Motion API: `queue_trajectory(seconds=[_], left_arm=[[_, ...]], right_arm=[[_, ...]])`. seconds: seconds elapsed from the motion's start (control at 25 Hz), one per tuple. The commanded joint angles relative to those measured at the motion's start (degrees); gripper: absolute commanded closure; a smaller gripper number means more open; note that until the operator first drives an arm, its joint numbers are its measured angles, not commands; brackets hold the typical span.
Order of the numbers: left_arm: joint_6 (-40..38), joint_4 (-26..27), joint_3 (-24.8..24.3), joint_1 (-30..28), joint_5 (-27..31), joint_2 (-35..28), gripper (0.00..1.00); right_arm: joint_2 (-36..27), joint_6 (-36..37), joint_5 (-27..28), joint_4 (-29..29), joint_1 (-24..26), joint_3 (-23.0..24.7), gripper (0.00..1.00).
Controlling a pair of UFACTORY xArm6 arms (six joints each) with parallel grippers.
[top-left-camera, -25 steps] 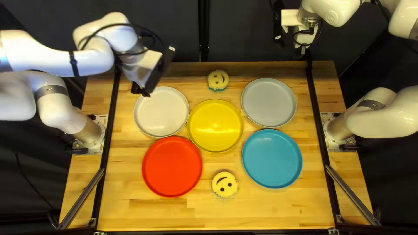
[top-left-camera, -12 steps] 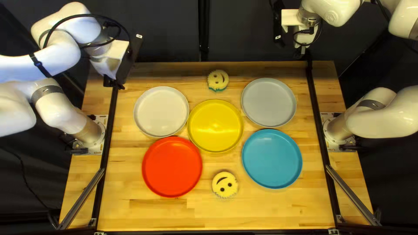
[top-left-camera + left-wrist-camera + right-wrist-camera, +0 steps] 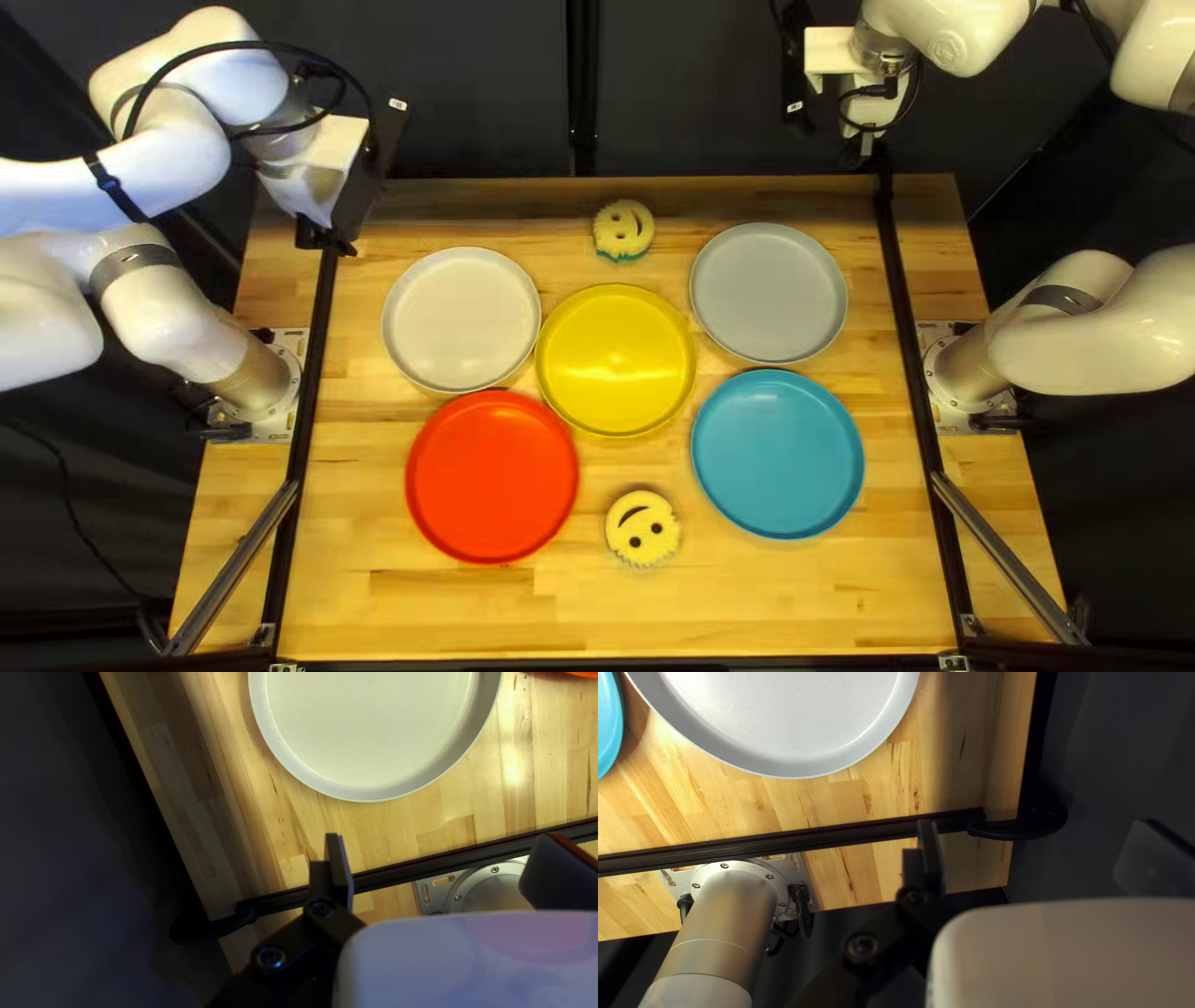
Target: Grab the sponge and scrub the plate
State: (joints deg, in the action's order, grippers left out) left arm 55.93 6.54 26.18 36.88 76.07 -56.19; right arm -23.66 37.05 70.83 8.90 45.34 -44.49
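Note:
My left gripper (image 3: 326,237) hangs over the table's far left corner, beyond the white plate (image 3: 461,319). Seen from its wrist, the left gripper (image 3: 445,865) is open and empty, with the white plate (image 3: 374,728) ahead. My right gripper (image 3: 859,152) is raised at the far edge, behind the grey plate (image 3: 768,293). From its own wrist, the right gripper (image 3: 1042,858) is open with nothing held. One yellow smiley sponge (image 3: 623,229) lies beyond the yellow plate (image 3: 615,360); another smiley sponge (image 3: 644,528) lies between the red plate (image 3: 492,476) and blue plate (image 3: 778,454).
Dark rails run down both sides of the table, the left rail (image 3: 311,411) and the right rail (image 3: 915,373). Each arm's base is bolted outside its rail. Metal bars slant near both front corners. A dark curtain (image 3: 498,87) hangs behind.
My left arm has swung left, from above the white plate's far edge to the far left corner, and holds still over the last half second. The right arm, plates and sponges are unmoved.

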Motion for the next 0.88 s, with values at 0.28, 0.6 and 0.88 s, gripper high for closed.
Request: queue_trajectory(seconds=[0.28, 0.6, 0.88], left_arm=[[0.0, 0.0, 0.0, 0.0, 0.0, 0.0, 0.00], [0.0, 0.0, 0.0, 0.0, 0.0, 0.0, 0.00], [0.0, 0.0, 0.0, 0.0, 0.0, 0.0, 0.00]], right_arm=[[0.0, 0.0, 0.0, 0.0, 0.0, 0.0, 0.00], [1.0, -1.8, -1.0, 0.0, -0.9, -0.1, 0.00], [3.7, -5.4, -5.4, -1.9, -3.8, 0.7, 0.00]])
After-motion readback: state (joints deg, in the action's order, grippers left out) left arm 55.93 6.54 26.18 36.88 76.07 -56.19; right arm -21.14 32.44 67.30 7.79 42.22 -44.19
